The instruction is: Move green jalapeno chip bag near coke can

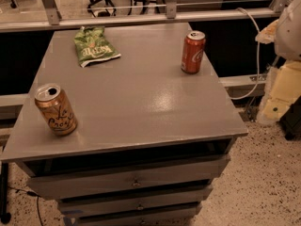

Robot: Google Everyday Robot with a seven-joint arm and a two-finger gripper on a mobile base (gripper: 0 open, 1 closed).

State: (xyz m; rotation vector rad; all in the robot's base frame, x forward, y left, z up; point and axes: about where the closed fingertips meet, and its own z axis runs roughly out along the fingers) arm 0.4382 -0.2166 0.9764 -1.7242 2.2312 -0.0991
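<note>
1. Desk (141,102): grey flat top above a stack of three drawers (134,181). The unit stands on a speckled floor (273,182). A metal rail (141,19) runs behind the far edge.

2. Green jalapeno chip bag (94,46): lies flat on the desk near the far left corner. Its lettering faces up, and its pale edge points toward the middle of the top. Nothing touches it.

3. Coke can (193,52): stands upright near the far right corner, close to the right edge, silver top up. It is well apart from the bag, with bare desk surface between them along the far edge.

4. Tan-gold can (55,109): sits near the near left corner, upright, with its opened top facing up.

5. Arm (290,27): only a part of it enters the view, at the right border. It lies off the desk, beyond the right edge. A white rounded housing is uppermost, and pale yellow segments hang below it toward the floor.

6. End effector (278,100): located at the lower end of these pale segments, beside the right edge of the desk and above the level of the top. It is clear of all three items. Whether it is released or clenched cannot be told from this view.

7. Cable (257,55): a light cable loops down between the desk's right edge and the arm.
</note>
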